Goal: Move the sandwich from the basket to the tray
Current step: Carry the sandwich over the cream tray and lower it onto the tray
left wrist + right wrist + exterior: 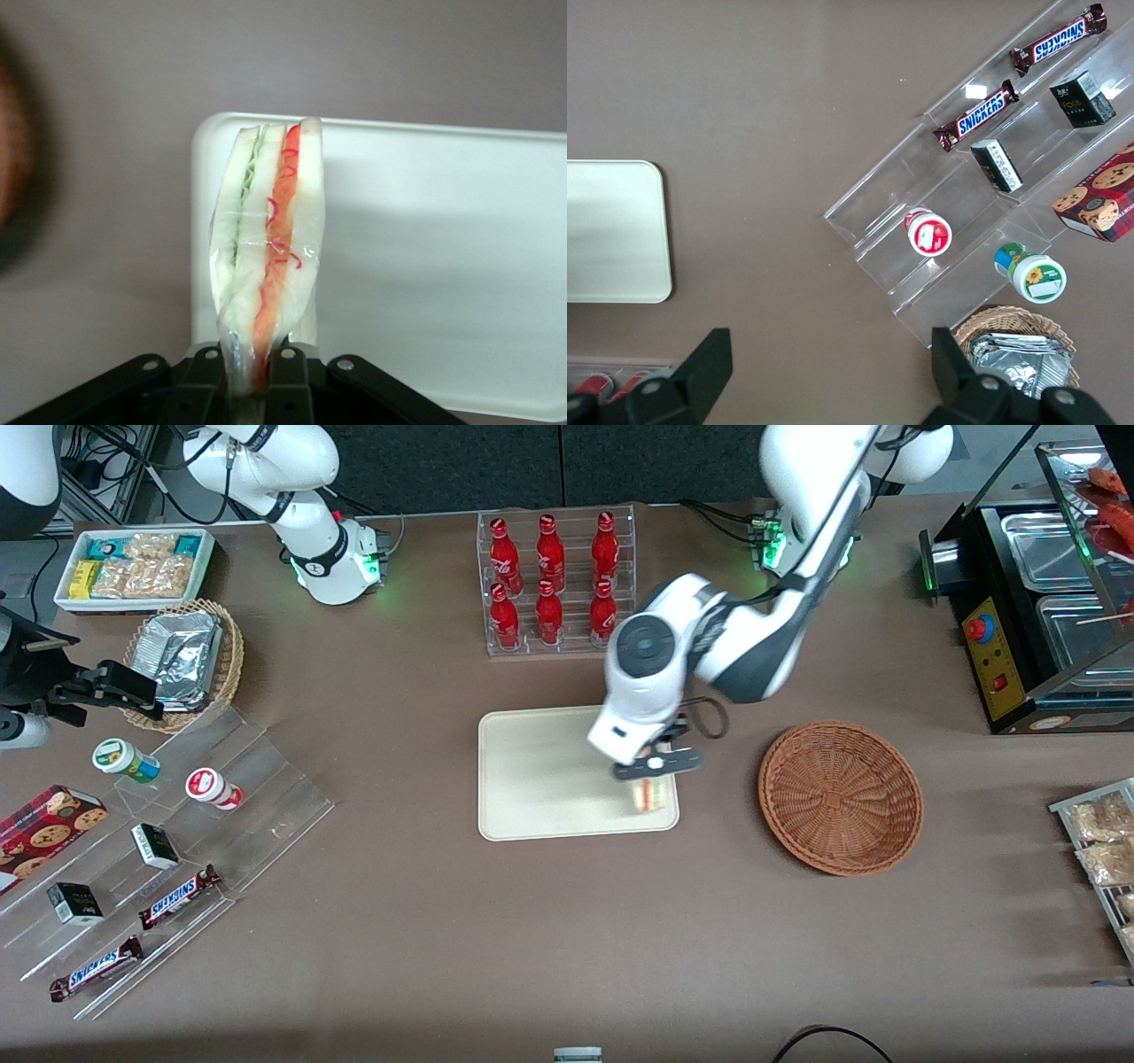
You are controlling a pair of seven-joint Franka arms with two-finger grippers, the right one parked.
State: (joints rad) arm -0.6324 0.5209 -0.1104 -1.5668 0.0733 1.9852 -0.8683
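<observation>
Sandwich (270, 257): wrapped in clear film, pinched at one end between the fingers of the left gripper (656, 769), hanging cut edge outward above the tray (540, 779), over the corner nearest the basket (840, 797). The basket holds nothing now. Judged reason for the end grip: it keeps the layers together and lets the wedge go down flat once lowered. Release not yet made.

High front overview, two close downward wrist views, tray (540, 779) shared.

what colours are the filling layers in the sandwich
Red-orange and pale green between white bread, clearest in the left wrist view: plastic-wrapped triangular sandwich, held by the gripper.
</observation>
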